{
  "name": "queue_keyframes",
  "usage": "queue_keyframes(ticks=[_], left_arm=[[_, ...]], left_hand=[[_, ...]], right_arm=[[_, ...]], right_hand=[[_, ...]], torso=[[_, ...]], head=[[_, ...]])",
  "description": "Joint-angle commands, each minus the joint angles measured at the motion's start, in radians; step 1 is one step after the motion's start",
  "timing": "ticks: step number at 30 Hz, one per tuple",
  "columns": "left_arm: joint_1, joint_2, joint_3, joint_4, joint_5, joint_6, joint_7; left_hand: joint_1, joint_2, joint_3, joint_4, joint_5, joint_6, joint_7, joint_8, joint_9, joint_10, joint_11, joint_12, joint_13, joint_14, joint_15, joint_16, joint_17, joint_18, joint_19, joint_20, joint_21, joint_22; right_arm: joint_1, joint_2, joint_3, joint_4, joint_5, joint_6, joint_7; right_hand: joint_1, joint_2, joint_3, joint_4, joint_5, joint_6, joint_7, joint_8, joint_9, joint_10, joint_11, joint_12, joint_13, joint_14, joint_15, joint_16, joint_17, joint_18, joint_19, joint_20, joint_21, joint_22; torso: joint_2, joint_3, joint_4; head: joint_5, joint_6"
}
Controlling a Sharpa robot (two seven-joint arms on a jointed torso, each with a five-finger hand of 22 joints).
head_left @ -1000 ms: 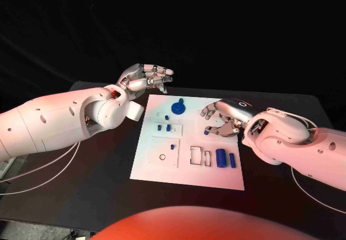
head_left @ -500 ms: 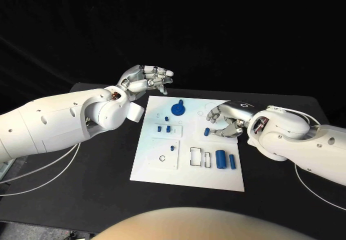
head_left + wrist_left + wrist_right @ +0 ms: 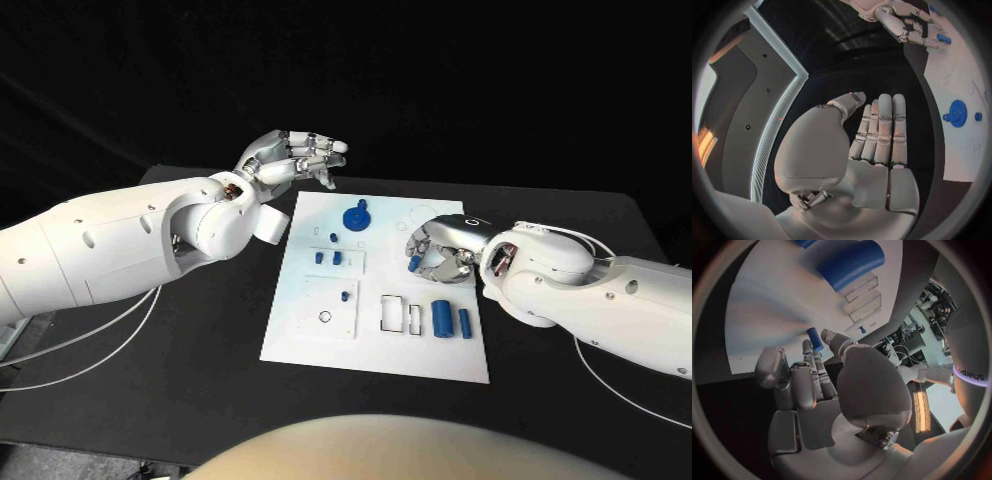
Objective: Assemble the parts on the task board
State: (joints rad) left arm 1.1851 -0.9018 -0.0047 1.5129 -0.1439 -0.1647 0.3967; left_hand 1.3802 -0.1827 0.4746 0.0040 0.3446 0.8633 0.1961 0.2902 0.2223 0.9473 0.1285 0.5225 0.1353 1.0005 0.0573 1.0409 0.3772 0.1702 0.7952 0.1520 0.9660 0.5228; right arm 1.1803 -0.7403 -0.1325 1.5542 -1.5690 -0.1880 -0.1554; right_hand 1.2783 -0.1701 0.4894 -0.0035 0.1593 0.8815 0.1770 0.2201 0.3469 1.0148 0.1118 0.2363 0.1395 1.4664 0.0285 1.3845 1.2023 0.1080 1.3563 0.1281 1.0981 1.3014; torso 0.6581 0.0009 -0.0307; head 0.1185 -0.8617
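Near the board's (image 3: 378,345) near edge, bare white plate with open black table (image 3: 173,380) on both sides; just beyond, two blue cylinders (image 3: 451,318) lying side by side right of outlined slots, small pegs (image 3: 329,256) standing in recesses further up. Over the right edge, right hand (image 3: 440,250) with fingers around a small blue peg (image 3: 815,339), not yet closed on it, partly hidden by them. Farthest, a blue gear (image 3: 355,214) near the far edge and left hand (image 3: 293,155) raised off the far left corner, fingers loosely curled, holding nothing.
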Motion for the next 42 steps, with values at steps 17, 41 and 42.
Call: queue_keyframes(ticks=[17, 41, 42], left_arm=[[0.000, 0.001, 0.001, 0.001, -0.003, 0.013, 0.002], [0.000, 0.003, 0.001, -0.003, -0.003, 0.014, 0.002], [0.000, 0.003, 0.001, -0.003, -0.003, 0.015, 0.002]], left_hand=[[-0.005, -0.001, -0.007, -0.002, 0.003, -0.005, 0.002, -0.004, 0.003, -0.005, 0.001, 0.003, 0.000, -0.005, 0.002, -0.004, -0.002, 0.013, 0.000, 0.007, -0.008, -0.003], [-0.004, 0.000, -0.007, -0.003, 0.003, -0.005, 0.002, -0.004, 0.003, -0.006, 0.001, 0.005, 0.000, -0.005, 0.002, -0.003, -0.002, 0.013, 0.001, 0.007, -0.009, -0.003], [-0.004, 0.000, -0.007, -0.003, 0.003, -0.005, 0.002, -0.004, 0.003, -0.006, 0.001, 0.005, 0.000, -0.005, 0.002, -0.003, -0.002, 0.013, 0.001, 0.007, -0.009, -0.003]], right_arm=[[-0.013, 0.016, -0.001, -0.018, -0.032, -0.073, -0.026], [0.007, -0.060, 0.014, 0.148, -0.031, -0.208, -0.026], [0.007, -0.057, 0.015, 0.158, -0.029, -0.209, -0.024]], right_hand=[[0.022, 0.072, 0.092, 0.009, -0.071, 0.098, -0.028, 0.044, 0.020, 0.112, -0.029, 0.002, -0.022, 0.030, -0.026, 0.010, 0.010, -0.016, 0.036, -0.022, 0.053, 0.035], [0.026, 0.077, 0.113, -0.008, -0.085, 0.117, -0.037, 0.070, 0.039, 0.144, -0.038, -0.007, -0.023, 0.031, -0.034, 0.010, 0.008, -0.019, 0.045, -0.030, 0.071, 0.049], [0.026, 0.077, 0.113, -0.008, -0.085, 0.117, -0.037, 0.070, 0.039, 0.144, -0.038, -0.007, -0.023, 0.031, -0.034, 0.010, 0.008, -0.019, 0.045, -0.030, 0.071, 0.049]], torso=[[0.000, 0.0007, -0.0011], [-0.003, -0.0005, -0.0024], [-0.002, -0.0003, -0.0024]], head=[[0.001, -0.006], [0.002, -0.005], [0.002, -0.004]])
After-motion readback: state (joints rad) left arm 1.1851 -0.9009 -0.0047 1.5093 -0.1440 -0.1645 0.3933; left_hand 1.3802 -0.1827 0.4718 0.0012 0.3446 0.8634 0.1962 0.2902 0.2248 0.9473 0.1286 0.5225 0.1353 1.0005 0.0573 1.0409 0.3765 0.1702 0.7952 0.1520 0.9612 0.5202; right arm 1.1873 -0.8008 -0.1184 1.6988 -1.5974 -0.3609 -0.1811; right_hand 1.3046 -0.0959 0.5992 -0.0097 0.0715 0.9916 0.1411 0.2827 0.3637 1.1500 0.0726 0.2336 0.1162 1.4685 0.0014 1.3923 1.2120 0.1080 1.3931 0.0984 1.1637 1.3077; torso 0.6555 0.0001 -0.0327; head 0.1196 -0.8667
